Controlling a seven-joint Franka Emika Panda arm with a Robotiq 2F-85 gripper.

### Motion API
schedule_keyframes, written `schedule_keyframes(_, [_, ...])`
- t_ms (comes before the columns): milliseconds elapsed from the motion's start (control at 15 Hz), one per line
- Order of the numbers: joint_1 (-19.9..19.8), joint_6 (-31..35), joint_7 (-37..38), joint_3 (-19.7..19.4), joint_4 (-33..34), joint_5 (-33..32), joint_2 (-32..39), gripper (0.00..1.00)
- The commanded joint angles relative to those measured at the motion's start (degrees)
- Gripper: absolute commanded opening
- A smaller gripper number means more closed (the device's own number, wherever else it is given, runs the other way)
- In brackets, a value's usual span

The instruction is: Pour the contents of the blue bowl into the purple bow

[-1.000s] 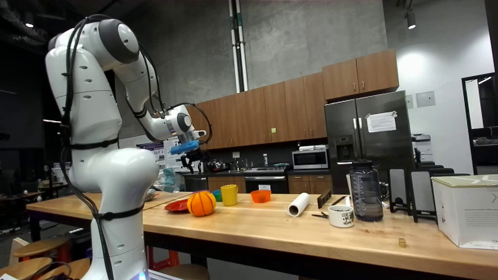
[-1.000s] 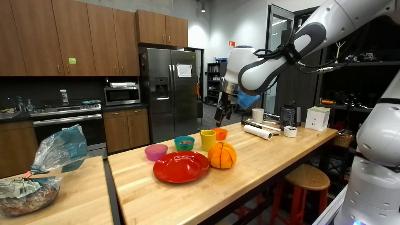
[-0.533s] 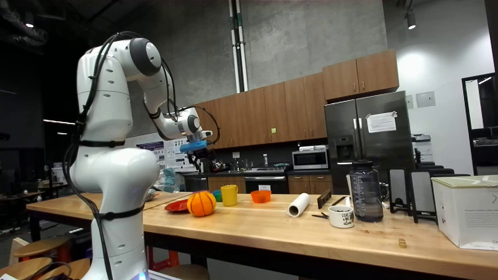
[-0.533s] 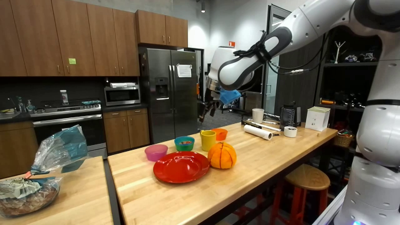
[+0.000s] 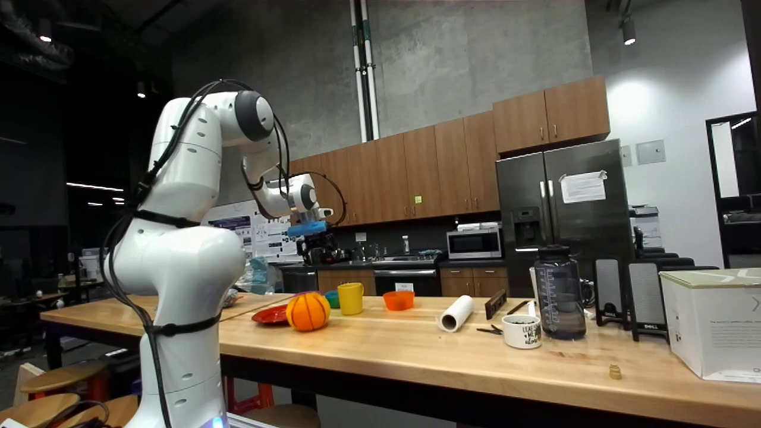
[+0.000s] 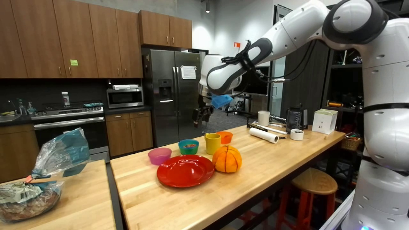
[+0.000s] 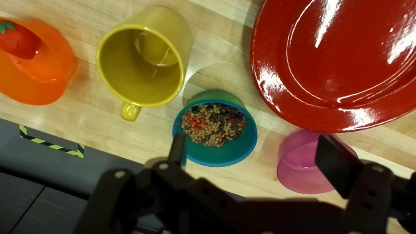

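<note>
By the counter's (image 6: 265, 169) kitchen-side edge sits the blue bowl (image 7: 224, 153), holding grain-like bits (image 7: 213, 125), the purple bowl (image 7: 299, 175) nearer the corner; the gripper (image 7: 255, 152) hangs above, probably clear, fingers wide apart, empty.

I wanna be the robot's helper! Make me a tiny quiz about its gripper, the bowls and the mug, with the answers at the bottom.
1. True or false: the gripper is shut tight.

2. Pick one: where are the little brown, black and red bits?
A) orange bowl
B) blue bowl
C) red plate

3. Fill in the colour: in the wrist view, the blue bowl sits between the purple bowl and the ____ mug.

Key: 1. False, it is open. 2. B. 3. Yellow.
</note>
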Motion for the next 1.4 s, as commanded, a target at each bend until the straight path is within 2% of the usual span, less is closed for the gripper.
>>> schedule_keyframes(0, [1.57, -3.29, -0.8, -1.98, 7.7, -1.39, 6.27, 1.0])
schedule_keyframes(867, [2.53, -11.55, -1.74, -4.94, 28.1, 0.77, 23.87, 1.0])
schedule_keyframes(1333, [2.12, -16.5, -2.51, -4.72, 37.68, 3.51, 32.22, 1.0])
